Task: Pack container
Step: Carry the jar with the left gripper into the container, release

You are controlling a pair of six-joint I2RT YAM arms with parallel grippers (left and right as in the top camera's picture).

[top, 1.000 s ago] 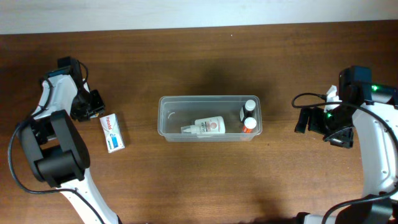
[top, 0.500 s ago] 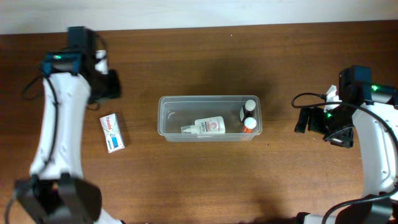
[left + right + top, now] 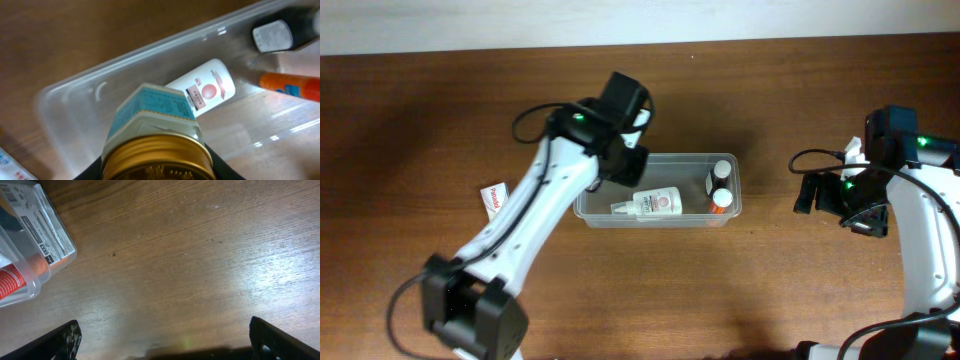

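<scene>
Above the left end of the clear rectangular plastic container [image 3: 670,157], left gripper [image 3: 626,163] clamps a gold-lidded teal-labelled jar [image 3: 155,130], apparently to lower it in; right gripper [image 3: 810,195] gapes idle.

Dark brown wooden table [image 3: 800,290] (grain visible), pale strip [image 3: 720,20] — along far edge

White arms [image 3: 535,200], black joints [image 3: 470,305] (green LEDs [image 3: 578,116])

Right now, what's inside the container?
A white bottle lying flat, plus a dark bottle and an orange bottle at the right end. The left gripper, holding a gold-lidded jar, hides part of the container's left end.
</scene>
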